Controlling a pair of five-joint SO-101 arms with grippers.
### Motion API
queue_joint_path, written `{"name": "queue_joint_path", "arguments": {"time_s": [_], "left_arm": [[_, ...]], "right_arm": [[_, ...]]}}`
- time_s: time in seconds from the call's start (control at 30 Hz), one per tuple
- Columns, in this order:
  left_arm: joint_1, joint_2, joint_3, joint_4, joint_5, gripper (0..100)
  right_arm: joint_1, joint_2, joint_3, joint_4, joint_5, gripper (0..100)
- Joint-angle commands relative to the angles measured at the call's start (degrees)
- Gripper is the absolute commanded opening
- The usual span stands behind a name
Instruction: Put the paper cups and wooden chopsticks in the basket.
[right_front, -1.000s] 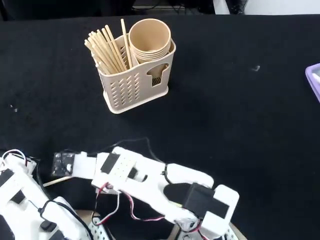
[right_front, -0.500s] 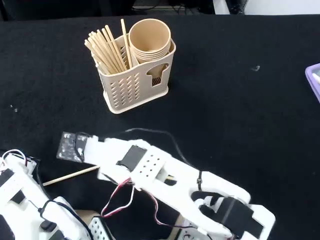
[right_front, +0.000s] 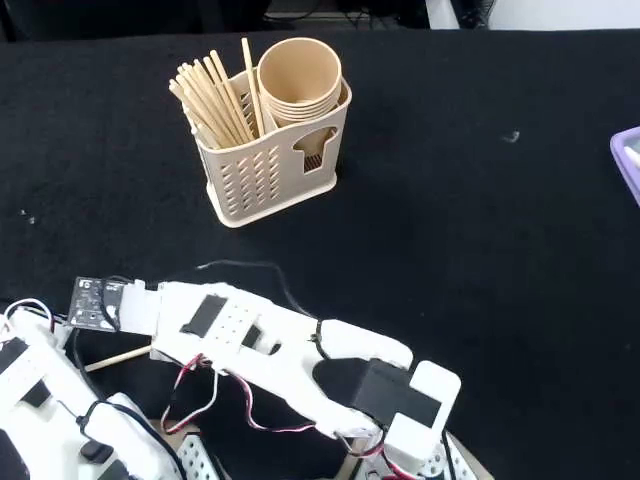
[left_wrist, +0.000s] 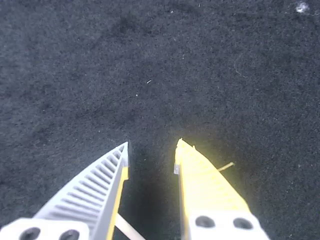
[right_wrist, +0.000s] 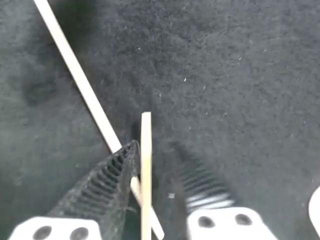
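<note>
Left pincer: the left gripper (left_wrist: 152, 144) is released, jaws apart with nothing between them, hanging close over the black table (right_front: 480, 250). A pale sliver (left_wrist: 226, 166) shows by one jaw; what it is cannot be told.
Right pincer: the right gripper (right_wrist: 154, 146) is opening around a chopstick (right_wrist: 145, 165), which is pressed along one jaw with its tip jutting past the fingertips.
Loose chopstick: one loose chopstick (right_front: 120, 357) is left flat on the table at the near left, crossing under the right gripper.
Basket: the perforated beige basket (right_front: 262, 175) stands at the far centre-left, well apart from both arms.
Contents: bundled chopsticks (right_front: 210, 100) lean in its left compartment; stacked paper cups (right_front: 300, 75) are nested in its right one.
Right edge: a purple object (right_front: 628, 160) is partly seen.
Handling: the chopstick is judged light, stiff and thin, and likely to pivot or slip if pinched near an end. A hold near mid-length is advised, so it can be tipped upright.
Progress: the cups are judged done; the right gripper's stick and the loose one are yet to be binned.
</note>
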Motion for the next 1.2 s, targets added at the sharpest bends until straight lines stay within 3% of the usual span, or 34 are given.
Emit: {"name": "queue_joint_path", "arguments": {"time_s": [0.0, 0.27, 0.4, 0.5, 0.6, 0.63, 0.83, 1.17], "left_arm": [[-0.6, -1.6, -2.9, -1.0, 0.6, 16], [-0.3, -1.6, -2.9, -1.0, 0.6, 16], [-0.5, -1.6, -2.9, -1.0, 0.6, 16], [-0.5, -1.6, -2.9, -1.0, 0.6, 16], [-0.4, -1.6, -2.9, -1.0, 0.6, 16], [-0.3, -1.6, -2.9, -1.0, 0.6, 16], [-0.2, -1.6, -2.9, -1.0, 0.6, 16], [-0.2, -1.6, -2.9, -1.1, 0.6, 16]], "right_arm": [[-0.9, -1.3, -3.5, 6.9, 0.5, 27.4], [-0.4, 2.9, -4.0, 9.0, 0.7, 27.9], [0.8, 7.4, -6.3, 8.1, 4.3, 27.0], [0.8, 8.3, -8.6, 11.0, 5.0, 17.4], [1.3, 8.2, -10.2, 12.9, 4.5, 0.2], [1.9, 7.8, -10.3, 13.7, 4.5, 2.9], [8.8, -2.9, -7.9, 20.6, 4.7, 1.0], [16.7, -27.1, 18.9, 20.3, 5.1, 1.0]]}}
